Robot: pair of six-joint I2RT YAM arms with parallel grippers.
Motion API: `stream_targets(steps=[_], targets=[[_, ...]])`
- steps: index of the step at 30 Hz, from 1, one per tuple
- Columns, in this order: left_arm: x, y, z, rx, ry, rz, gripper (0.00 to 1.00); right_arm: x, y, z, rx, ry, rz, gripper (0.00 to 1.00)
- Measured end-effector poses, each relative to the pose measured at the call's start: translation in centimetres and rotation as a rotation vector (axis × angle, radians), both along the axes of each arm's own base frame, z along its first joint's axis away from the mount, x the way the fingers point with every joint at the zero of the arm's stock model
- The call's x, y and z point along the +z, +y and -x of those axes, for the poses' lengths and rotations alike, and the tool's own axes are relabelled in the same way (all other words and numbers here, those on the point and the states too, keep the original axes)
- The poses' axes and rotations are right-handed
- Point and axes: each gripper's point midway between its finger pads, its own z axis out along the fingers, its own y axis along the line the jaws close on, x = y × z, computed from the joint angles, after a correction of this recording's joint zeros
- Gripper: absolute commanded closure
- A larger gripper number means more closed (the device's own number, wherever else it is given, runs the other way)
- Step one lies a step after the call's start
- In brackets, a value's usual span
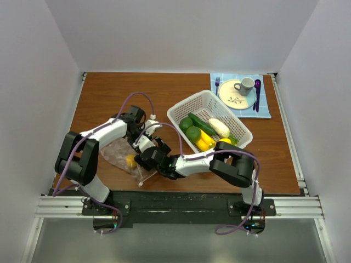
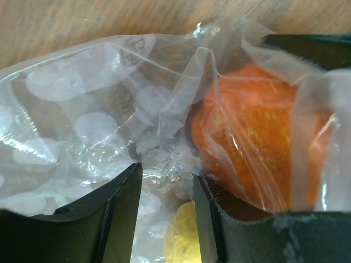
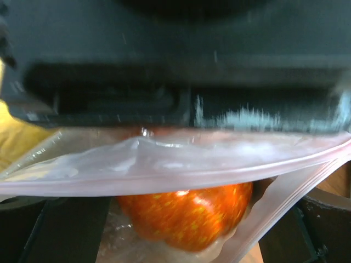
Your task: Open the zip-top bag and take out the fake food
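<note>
The clear zip-top bag [image 1: 116,153] lies on the table at the front left, with a yellow piece [image 1: 130,160] inside. In the left wrist view the crinkled bag [image 2: 82,126] holds an orange-red piece [image 2: 252,148] and the yellow piece [image 2: 181,235]. My left gripper [image 2: 167,219] sits over the bag film with its jaws apart; it also shows in the top view [image 1: 141,141]. My right gripper [image 1: 149,160] is at the bag's mouth. In its wrist view the pinkish zip strip [image 3: 164,170] crosses above the orange-red piece [image 3: 186,219], and the right gripper [image 3: 184,235] has its jaws wide apart on either side.
The white perforated basket [image 1: 186,105] stands right of the bag with limes [image 1: 186,124], a cucumber [image 1: 202,124], a white piece [image 1: 219,127] and yellow bananas [image 1: 205,140]. A cream plate [image 1: 235,98] with a grey mug sits on a blue cloth at the back right.
</note>
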Motion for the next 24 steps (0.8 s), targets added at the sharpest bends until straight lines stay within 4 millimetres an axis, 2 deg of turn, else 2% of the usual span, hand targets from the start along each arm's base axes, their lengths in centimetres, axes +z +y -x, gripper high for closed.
stream_targets(steps=[3, 7, 10, 11, 15, 18, 21, 24], targets=[[-0.4, -0.4, 0.3, -0.016, 0.013, -0.002, 0.53, 0.0, 0.4, -0.1, 0.007, 0.004, 0.005, 0.04], [-0.6, -0.8, 0.6, -0.034, 0.022, -0.004, 0.53, -0.1, 0.6, 0.0, 0.007, 0.012, 0.001, 0.15], [-0.6, -0.8, 0.6, -0.036, 0.022, -0.007, 0.54, -0.2, 0.7, 0.2, 0.012, 0.021, -0.006, 0.40], [-0.6, -0.8, 0.6, -0.036, 0.021, -0.010, 0.54, -0.2, 0.7, 0.2, 0.014, 0.024, -0.009, 0.52], [-0.7, -0.6, 0.6, -0.045, 0.016, -0.022, 0.59, -0.3, 0.6, 0.5, 0.019, 0.041, -0.034, 0.69], [-0.6, 0.1, 0.3, -0.010, 0.026, -0.010, 0.62, -0.1, -0.4, 1.2, 0.022, 0.074, -0.053, 0.80], [-0.7, 2.6, -1.1, 0.087, 0.014, -0.032, 0.62, 0.9, -2.2, 2.4, 0.028, 0.115, -0.078, 0.80], [-1.0, 4.4, -2.0, 0.145, -0.001, -0.073, 0.63, 4.3, -3.3, 3.6, 0.046, 0.132, -0.161, 0.76]])
